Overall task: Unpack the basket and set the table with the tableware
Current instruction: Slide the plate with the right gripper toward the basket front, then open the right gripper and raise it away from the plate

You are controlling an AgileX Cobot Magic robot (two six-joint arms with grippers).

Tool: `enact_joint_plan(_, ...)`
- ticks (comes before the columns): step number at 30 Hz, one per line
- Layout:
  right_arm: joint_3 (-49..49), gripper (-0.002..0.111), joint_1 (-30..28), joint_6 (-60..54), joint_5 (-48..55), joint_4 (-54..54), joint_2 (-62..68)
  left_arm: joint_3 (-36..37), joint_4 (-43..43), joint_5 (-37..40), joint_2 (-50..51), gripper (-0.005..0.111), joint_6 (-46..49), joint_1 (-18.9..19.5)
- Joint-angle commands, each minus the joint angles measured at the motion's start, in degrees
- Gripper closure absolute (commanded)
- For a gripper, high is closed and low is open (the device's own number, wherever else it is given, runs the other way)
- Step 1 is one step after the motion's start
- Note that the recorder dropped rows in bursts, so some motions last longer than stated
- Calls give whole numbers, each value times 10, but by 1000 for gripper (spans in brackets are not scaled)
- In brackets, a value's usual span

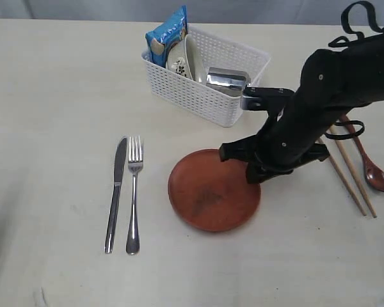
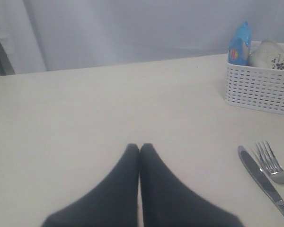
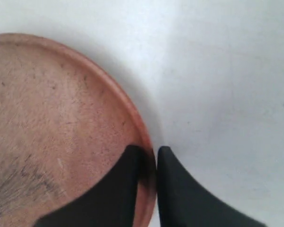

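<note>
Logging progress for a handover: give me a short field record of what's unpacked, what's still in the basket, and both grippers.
in basket: chip bag, bowl, cup
on table: knife, fork, plate, chopsticks, spoon
left gripper: shut, empty
right gripper: closed on plate rim
</note>
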Motion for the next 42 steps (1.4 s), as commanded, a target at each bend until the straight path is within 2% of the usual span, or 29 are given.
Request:
enact_joint_plan(1,1,109,-1,-4,-66,-3,8,2,2,-1,-2,107,3,1)
enact_joint_plan(16,1,109,-3,186,-303,-3,8,2,2,-1,-2,107,3,1)
enact_joint_plan(31,1,109,-9,231,-393,-3,44,2,2,-1,-2,107,3,1)
enact_joint_plan(39,1,109,-43,219,-374,-3,45,2,2,-1,-2,107,3,1)
enact_joint_plan(42,1,109,-44,183,-374,-11,45,2,2,-1,-2,107,3,1)
